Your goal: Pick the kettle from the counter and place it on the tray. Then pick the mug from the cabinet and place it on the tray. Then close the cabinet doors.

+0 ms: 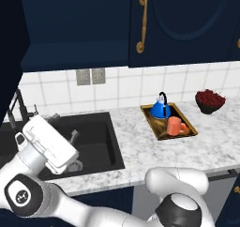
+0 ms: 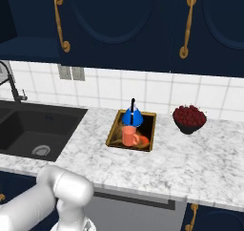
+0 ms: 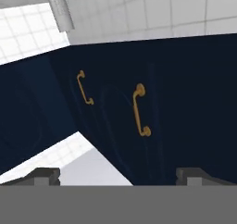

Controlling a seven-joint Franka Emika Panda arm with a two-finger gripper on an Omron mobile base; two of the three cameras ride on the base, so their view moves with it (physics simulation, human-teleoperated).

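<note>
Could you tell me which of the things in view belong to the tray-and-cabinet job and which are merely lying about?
Part of the job:
kettle, on the tray
mug, on the tray
tray
counter
cabinet doors; one at far left stands open
claw, jaws apart

Just lying about:
bowl of red fruit
black sink
faucet
wall sockets

Dark bowl of red fruit (image 1: 209,101) sat on the marble at 3 o'clock, near back wall. Black faucet (image 1: 19,109) stood at 9 o'clock by basin. Two grey wall outlets (image 1: 90,76) were side by side on white tile (image 1: 126,87), approx 11 o'clock.
</note>
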